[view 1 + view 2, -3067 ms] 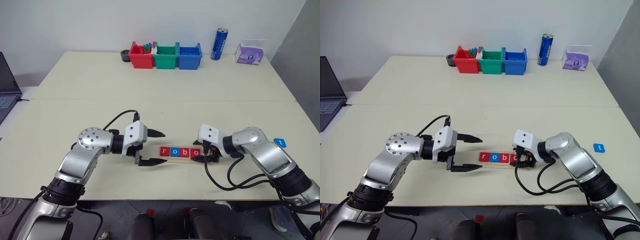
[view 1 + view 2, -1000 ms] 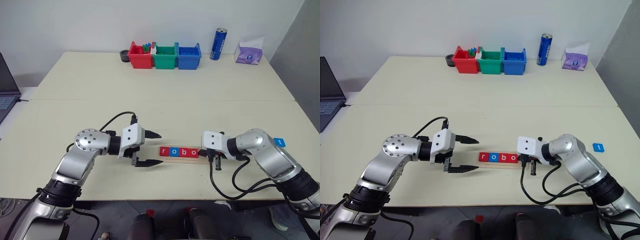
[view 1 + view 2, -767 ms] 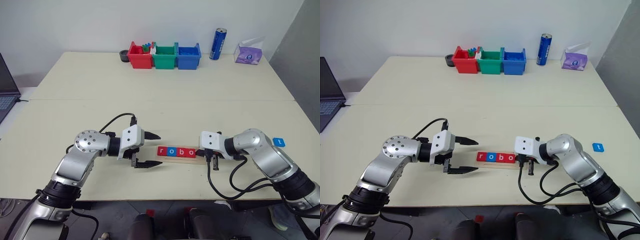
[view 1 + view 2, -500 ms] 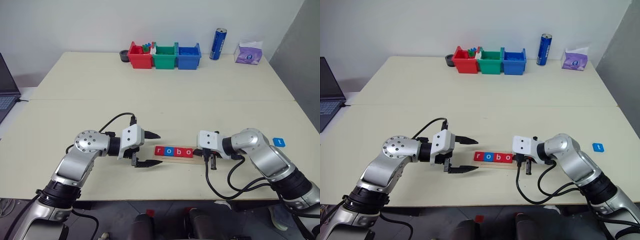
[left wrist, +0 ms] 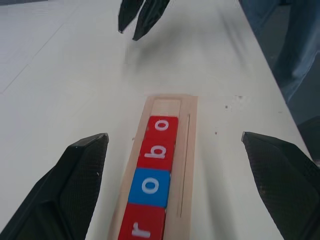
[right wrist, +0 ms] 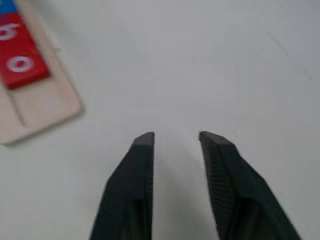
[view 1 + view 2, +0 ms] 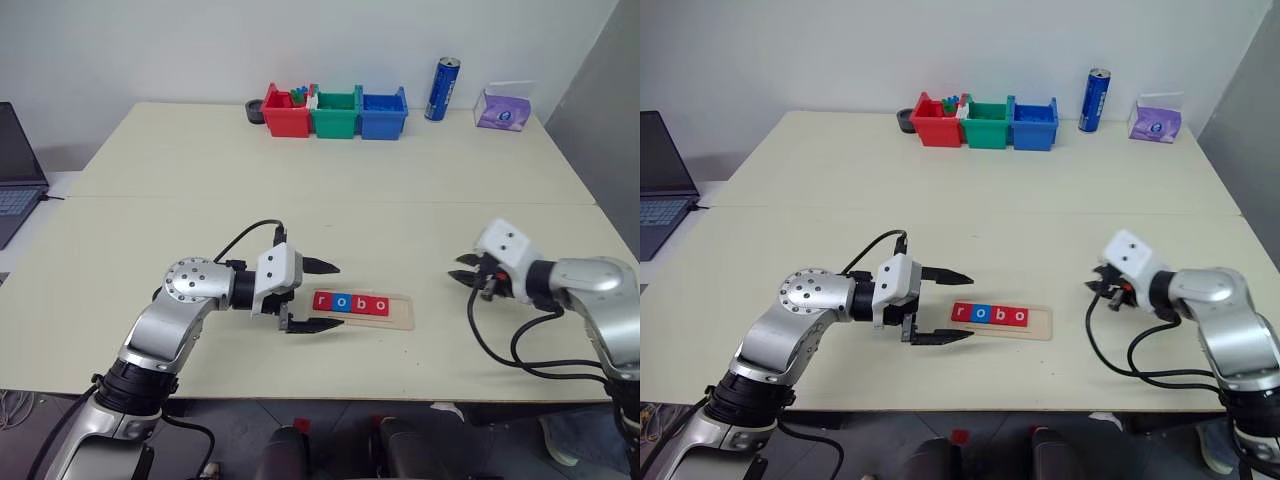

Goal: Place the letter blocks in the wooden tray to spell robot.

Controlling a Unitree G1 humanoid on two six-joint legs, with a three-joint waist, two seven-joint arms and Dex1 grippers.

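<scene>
I see wooden tray point(image 7: 362, 309) at desk point(image 7: 300, 230) centre, four letter blocks point(image 7: 351, 303) seated, r-o-b-o. Left pincer point(image 7: 320, 296) wide open, empty, at tray's 9 o'clock; right pincer point(image 7: 466, 273) part-open, empty, 3 o'clock. Tiles likely light, stiff, slick: I'd pinch opposite edges.

wooden tray point(image 7: 398, 312): pale matt wood | letter blocks point(image 7: 351, 303): smooth plastic | table point(image 7: 330, 190): matt cream
</scene>
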